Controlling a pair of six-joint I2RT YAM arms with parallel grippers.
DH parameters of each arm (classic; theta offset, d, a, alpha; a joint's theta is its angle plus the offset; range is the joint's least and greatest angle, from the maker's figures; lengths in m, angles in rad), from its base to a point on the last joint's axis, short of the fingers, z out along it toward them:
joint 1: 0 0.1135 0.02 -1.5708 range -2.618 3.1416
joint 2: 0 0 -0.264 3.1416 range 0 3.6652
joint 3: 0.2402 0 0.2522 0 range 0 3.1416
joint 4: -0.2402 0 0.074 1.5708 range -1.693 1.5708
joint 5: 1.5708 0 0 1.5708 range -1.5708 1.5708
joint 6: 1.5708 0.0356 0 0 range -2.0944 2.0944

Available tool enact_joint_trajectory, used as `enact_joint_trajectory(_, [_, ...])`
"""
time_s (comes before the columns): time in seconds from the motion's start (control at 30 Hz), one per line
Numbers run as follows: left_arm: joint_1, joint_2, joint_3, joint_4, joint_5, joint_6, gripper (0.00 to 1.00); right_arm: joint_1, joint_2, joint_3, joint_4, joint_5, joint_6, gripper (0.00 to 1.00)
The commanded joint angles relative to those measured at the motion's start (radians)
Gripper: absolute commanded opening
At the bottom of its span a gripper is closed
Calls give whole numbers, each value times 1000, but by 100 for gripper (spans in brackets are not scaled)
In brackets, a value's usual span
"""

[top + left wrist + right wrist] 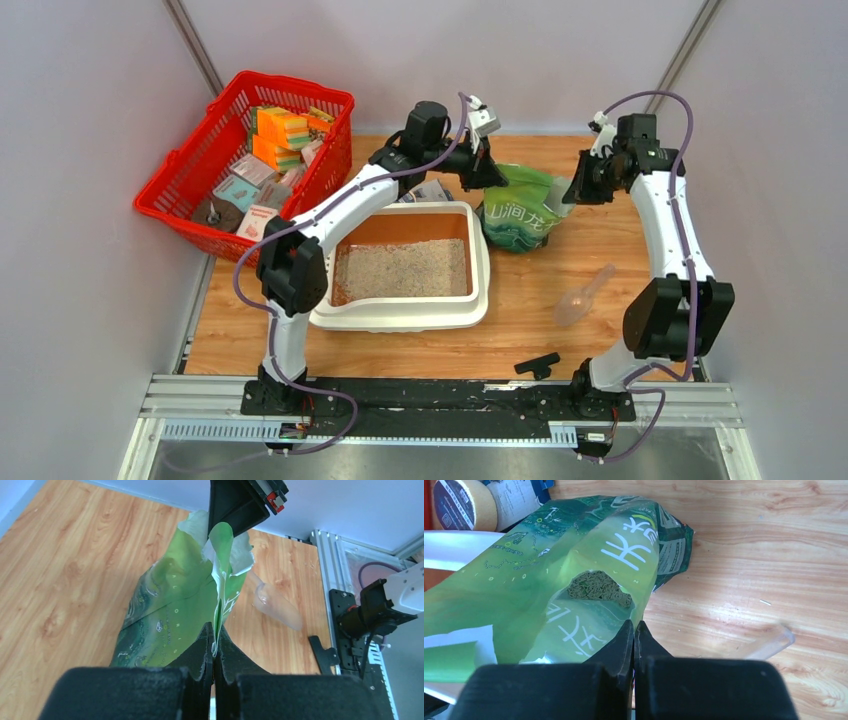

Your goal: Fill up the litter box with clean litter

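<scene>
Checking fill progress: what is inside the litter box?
Pale litter covers most of the litter box floor; an orange-brown strip at the far end is bare. The left arm hides its left edge.

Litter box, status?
Both shut on green bag: left gripper, right gripper. Bag at litter box far-right corner; clean litter already inside. Nothing blocking; scoop aside.

Space between left hand (213,630) and right hand (634,627) is taken by the green bag (520,215); beside the right hand, open desk (600,250) is broken only by the scoop (583,298).
</scene>
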Motion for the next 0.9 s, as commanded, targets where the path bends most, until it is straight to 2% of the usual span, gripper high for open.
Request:
enact_joint_trajectory(0.0, [-26, -113, -17, 18, 41, -37, 0, -19, -127, -24, 11, -57, 8, 0])
enact_joint_trajectory(0.17, [-26, -142, -38, -13, 37, -8, 0, -29, -185, -65, -17, -66, -21, 0])
enact_joint_trajectory(0.47, [-26, -170, -46, 58, 35, -95, 0, -58, -221, -67, -43, -106, -27, 0])
enact_joint_trajectory(0.5, [-28, -170, -43, 58, 33, -97, 0, -68, -218, -68, -43, -120, -32, 0])
enact_joint_trajectory(0.53, [-26, -167, -45, 58, 32, -97, 0, -87, -215, -65, -42, -199, -39, 1])
enact_joint_trajectory(0.57, [-26, -164, -43, 55, 29, -96, 0, -140, -210, -64, -40, -253, -67, 9])
enact_joint_trajectory(0.6, [-26, -164, -40, 45, 21, -94, 0, -171, -207, -57, -42, -304, -82, 22])
enact_joint_trajectory(0.63, [-28, -159, -40, 36, 15, -91, 0, -203, -208, -50, -51, -424, -163, 48])
enact_joint_trajectory(0.67, [-28, -156, -40, 32, 9, -83, 0, -258, -216, -53, -60, -468, -223, 56])
enact_joint_trajectory(0.7, [-26, -155, -39, 27, 6, -82, 0, -285, -254, -69, -65, -505, -280, 61])
enact_joint_trajectory(0.73, [-26, -150, -39, 25, 3, -82, 0, -314, -280, -92, -63, -610, -343, 67])
enact_joint_trajectory(0.77, [-25, -150, -39, 27, 1, -88, 0, -353, -309, -155, -65, -645, -495, 70])
enact_joint_trajectory(0.87, [-25, -149, -35, 32, -5, -102, 0, -358, -437, -305, -40, -654, -697, 75])
